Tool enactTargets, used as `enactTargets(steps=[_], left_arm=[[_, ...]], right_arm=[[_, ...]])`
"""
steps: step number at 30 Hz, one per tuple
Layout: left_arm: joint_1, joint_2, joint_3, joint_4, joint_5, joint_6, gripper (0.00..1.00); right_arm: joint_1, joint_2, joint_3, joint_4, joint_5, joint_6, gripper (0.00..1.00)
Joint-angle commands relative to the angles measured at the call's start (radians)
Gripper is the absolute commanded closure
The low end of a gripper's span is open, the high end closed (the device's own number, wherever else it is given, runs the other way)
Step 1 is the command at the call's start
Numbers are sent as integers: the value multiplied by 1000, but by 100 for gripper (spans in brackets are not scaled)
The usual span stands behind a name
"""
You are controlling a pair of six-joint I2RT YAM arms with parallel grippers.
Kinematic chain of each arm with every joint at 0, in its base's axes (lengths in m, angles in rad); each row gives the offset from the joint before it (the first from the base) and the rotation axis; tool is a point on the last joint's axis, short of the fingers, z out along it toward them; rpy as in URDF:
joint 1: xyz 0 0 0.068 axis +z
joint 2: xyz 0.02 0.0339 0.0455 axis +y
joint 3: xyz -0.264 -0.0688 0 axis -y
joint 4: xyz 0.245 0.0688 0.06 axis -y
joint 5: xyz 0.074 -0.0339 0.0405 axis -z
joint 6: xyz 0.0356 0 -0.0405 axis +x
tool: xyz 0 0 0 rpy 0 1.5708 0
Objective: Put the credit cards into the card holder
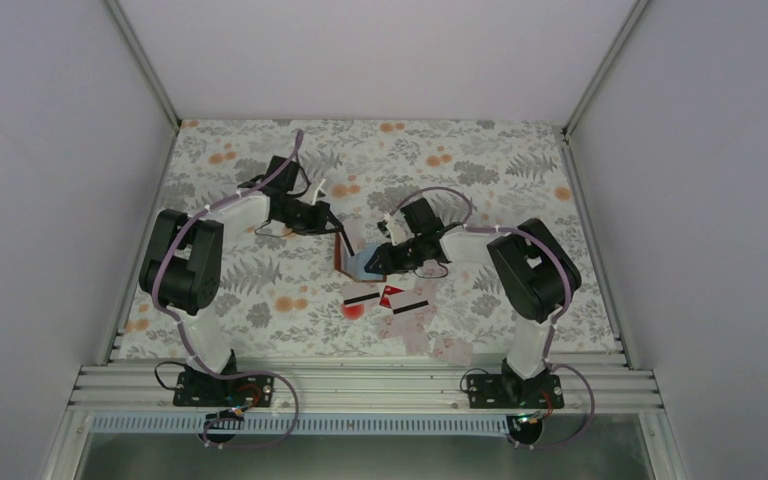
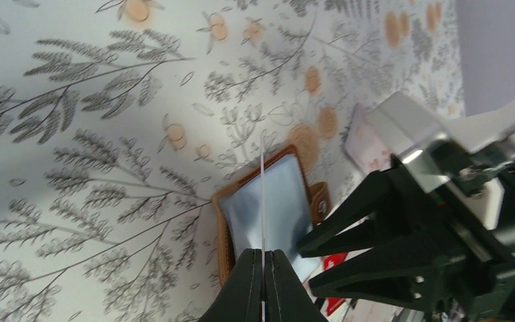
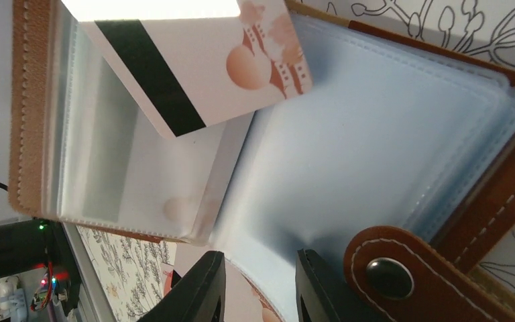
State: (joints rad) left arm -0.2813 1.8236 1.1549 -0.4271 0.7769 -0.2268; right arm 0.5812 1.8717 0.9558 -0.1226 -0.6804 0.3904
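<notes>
Left gripper (image 2: 263, 258): pinching striped credit card (image 3: 194, 60) edge-on, aimed down into card holder (image 3: 503, 191).
Right gripper (image 3: 258, 285): astride clear sleeves (image 3: 389, 121), probably propping them open; whether it clamps cannot be told.

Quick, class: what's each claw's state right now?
Left claw: closed on a credit card.
Right claw: closing on the card holder.

The top view looks down from high above the near edge on the whole table (image 1: 260, 150). Both wrist views look from very near at the holder (image 3: 389, 134), seen mid-frame in the top view.
</notes>
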Motion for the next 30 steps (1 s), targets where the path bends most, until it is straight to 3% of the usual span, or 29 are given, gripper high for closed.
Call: enactTargets(steps=[1,15,30], left_arm=[[4,-15,22,-83,-85,57,98],[3,-31,48,-152,-171,78,98],[-1,-14,71,-187,-164,80,98]], right_arm=[[10,27,12,-25,72,0,73],[11,42,22,-74,114,7,74],[10,72,30,-95,114,16,76]])
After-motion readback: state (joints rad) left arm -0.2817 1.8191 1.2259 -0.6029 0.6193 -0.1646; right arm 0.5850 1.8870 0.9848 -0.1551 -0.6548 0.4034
